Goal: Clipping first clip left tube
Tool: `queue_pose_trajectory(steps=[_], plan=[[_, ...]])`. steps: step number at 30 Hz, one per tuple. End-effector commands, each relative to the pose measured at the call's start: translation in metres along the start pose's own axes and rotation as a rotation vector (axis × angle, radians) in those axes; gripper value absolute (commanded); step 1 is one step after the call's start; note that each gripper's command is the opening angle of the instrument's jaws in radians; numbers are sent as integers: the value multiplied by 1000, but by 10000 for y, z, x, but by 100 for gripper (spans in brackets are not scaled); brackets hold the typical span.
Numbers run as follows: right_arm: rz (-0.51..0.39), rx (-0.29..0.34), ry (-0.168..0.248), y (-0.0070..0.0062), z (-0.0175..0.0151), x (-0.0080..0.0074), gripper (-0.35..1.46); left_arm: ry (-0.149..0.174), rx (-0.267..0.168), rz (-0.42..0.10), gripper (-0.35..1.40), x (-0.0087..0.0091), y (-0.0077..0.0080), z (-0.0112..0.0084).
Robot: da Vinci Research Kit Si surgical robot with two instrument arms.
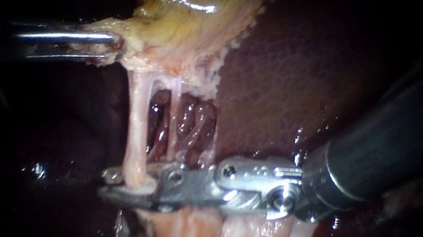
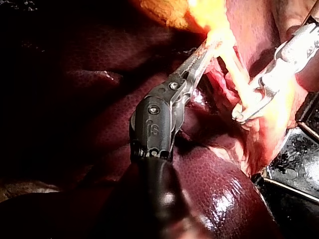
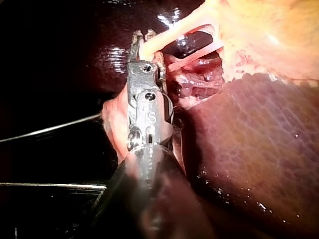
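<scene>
Endoscope view: the right instrument [image 1: 108, 185] comes in from the right and lies low across the scene. The tool at its tip reaches the left tube [image 1: 136, 126], down near the tube's lower end. The tool is narrow. The tube sits between its two jaws, and they look to touch it from both sides. I cannot make out a clip inside the tool.

Just to the right of that tube is a thinner one, the right tube [image 1: 173, 114]. It is near the tool's upper edge but not inside the jaws. Both tubes run up to the pale, yellowish gallbladder [image 1: 191, 20]. The left instrument [image 1: 113, 49] comes in from the left, and its tool is closed on the gallbladder's edge, which pulls the tubes straight. The dark red liver [image 1: 301, 75] lies behind and to the right.

I think the clip is about to be squeezed on. To do it well, the tool should sit square across the left tube, with the whole tube inside and both tips showing past its far side. The thin tube must stay out. The left instrument should hold steady so the tube stays tight, and the squeeze should be slow and full.
</scene>
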Motion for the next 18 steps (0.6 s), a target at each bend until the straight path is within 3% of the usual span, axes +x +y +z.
queue_pose_trajectory(steps=[1,18], plan=[[1,10,-1,0,0,0,-35,0,-1,0,-35,0,0,0],[19,27,-23,4,-1,-3,-35,0,-1,0,-35,0,-2,1]])
